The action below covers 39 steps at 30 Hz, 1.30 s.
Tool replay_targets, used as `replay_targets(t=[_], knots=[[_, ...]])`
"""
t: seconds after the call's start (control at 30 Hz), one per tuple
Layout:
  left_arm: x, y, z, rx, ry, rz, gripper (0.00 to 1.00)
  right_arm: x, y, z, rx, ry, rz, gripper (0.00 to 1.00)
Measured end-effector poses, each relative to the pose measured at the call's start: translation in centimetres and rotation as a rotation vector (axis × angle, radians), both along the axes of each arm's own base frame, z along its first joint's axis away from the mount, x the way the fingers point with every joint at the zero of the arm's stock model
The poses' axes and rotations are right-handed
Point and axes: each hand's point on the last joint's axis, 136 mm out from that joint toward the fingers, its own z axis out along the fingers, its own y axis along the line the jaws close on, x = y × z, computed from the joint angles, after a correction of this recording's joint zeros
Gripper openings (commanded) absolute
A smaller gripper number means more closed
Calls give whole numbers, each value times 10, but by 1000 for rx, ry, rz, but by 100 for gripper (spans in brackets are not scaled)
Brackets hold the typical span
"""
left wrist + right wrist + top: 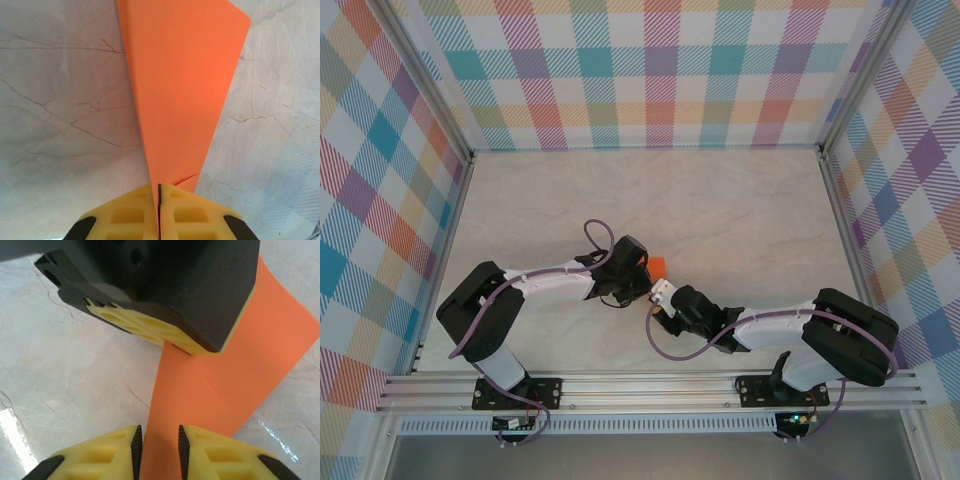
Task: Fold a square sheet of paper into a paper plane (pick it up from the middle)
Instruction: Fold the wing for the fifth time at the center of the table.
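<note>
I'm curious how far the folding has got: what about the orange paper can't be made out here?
Left wrist view: the orange paper, pinched by the left gripper, is cut off by the top edge.
Right wrist view: the left gripper's black body hides the paper's upper part, above the right gripper.
Top external view: both grippers cover most of it; the folds are too small to read.
</note>
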Motion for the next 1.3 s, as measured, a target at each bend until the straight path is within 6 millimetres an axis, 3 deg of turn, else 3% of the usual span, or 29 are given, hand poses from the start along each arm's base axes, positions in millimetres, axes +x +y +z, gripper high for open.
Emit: replay_targets(t=[0.37, 0.57, 0.7, 1.03, 1.3], knots=[[-1, 0, 0, -1, 1, -3, 16, 1, -3, 0, 1, 13, -13, 8], [-1, -1, 7, -10, -13, -11, 41, 1, -5, -3, 28, 67, -28, 5], [2, 0, 22, -30, -50, -3, 52, 2, -6, -3, 74, 131, -48, 5], [4, 11, 49, -56, -132, 27, 55, 8, -8, 0, 241, 334, -133, 5], [-1, 15, 41, -43, -125, 19, 53, 5, -9, -8, 307, 479, -199, 6]])
